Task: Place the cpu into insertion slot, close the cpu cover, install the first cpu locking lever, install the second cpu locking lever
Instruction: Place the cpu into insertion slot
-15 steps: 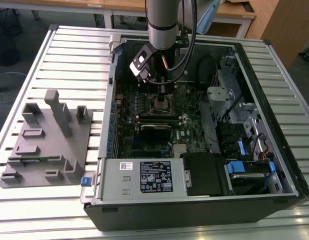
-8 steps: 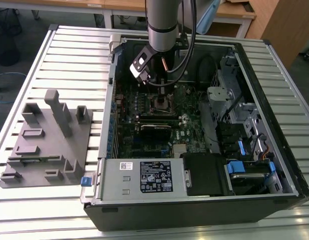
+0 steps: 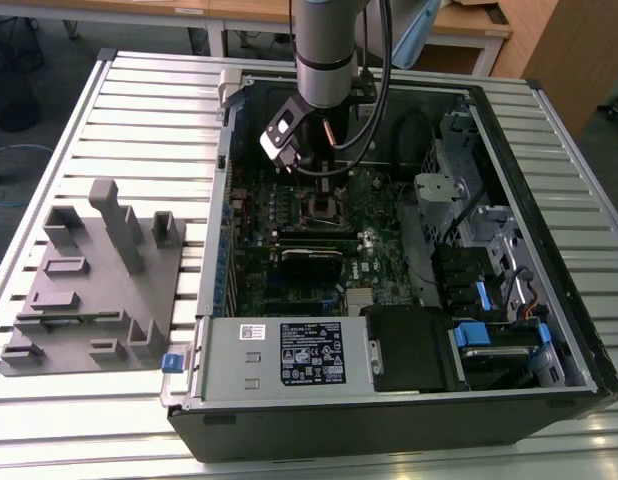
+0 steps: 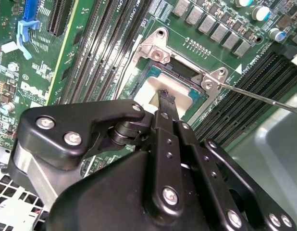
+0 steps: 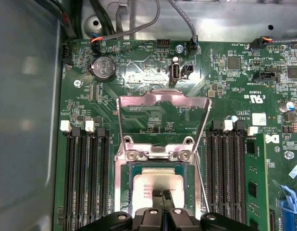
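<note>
1. First wrist view: my claw [image 5: 162,194] is pinched shut w/ nothing between the tips, which sit on or just above the cpu [image 5: 147,183]. The cpu lies in the insertion slot [image 5: 158,165].
2. Risk, imo: I can't tell if the cpu is seated flat. If not, a push from my tips could bend the contacts under it.
3. Risk: the cpu cover [image 5: 163,98] stands open near my tips, so a careless lift may knock it.
4. Count: 1 cpu, 1 slot, 1 cover, 2 lever rods [image 4: 264,99] I can make out, 1 coin cell [image 5: 103,67].
</note>
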